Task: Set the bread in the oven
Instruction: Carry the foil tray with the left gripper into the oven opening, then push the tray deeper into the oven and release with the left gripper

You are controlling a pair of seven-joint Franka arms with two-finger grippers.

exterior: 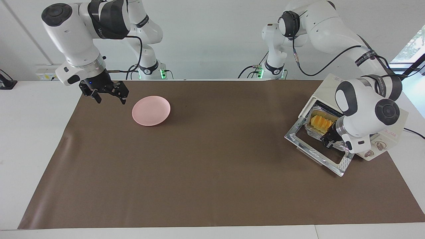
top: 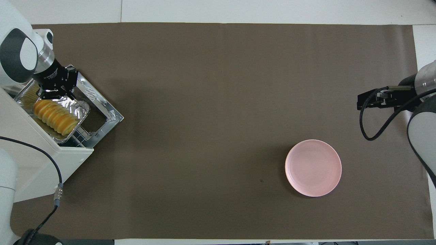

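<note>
A white table (exterior: 30, 139) carries a brown mat (exterior: 199, 159) that covers most of its top. On the mat, the cream oven (exterior: 393, 127) stands at the left arm's end, its glass door (exterior: 315, 151) dropped open, and a round pink plate (exterior: 151, 110) lies toward the right arm's end, well apart.
</note>
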